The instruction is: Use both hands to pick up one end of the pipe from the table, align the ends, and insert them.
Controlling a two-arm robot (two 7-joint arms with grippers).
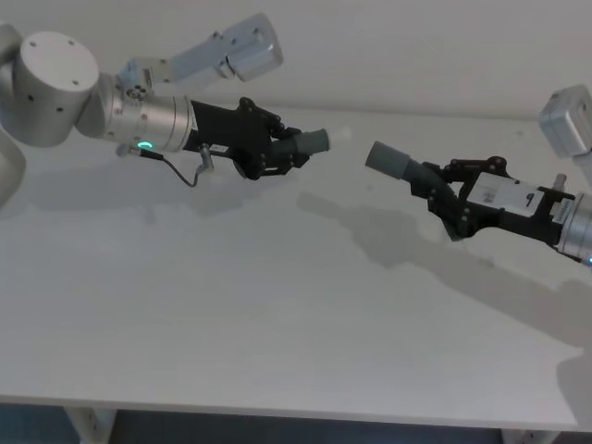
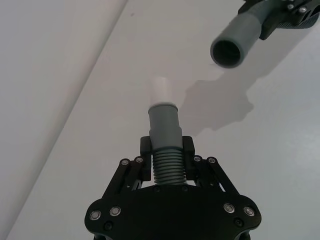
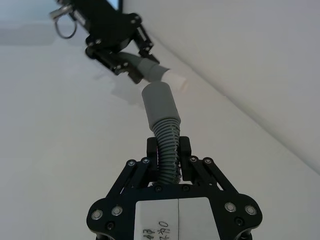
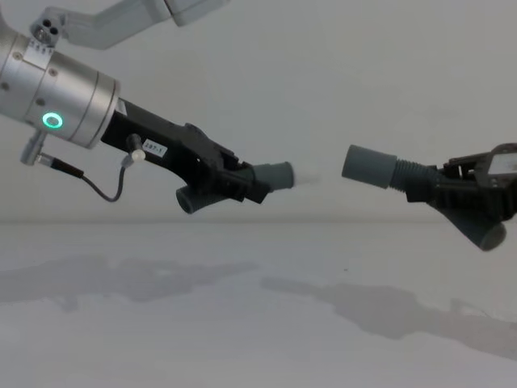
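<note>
left claw [image 1: 277, 150] clamped on tipped pipe [image 1: 314, 141], right claw [image 1: 433, 188] on socket pipe [image 1: 390, 159]; ribbed middles look bendy, i'd push gently.

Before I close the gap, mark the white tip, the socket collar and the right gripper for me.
white tip [image 2: 161, 90], left wrist view, on its side wall.
socket collar [image 4: 368, 166], chest view, on its smooth outer wall.
right gripper [image 3: 169, 150], right wrist view, midway between the fingertips, at the pipe it clamps.
</note>
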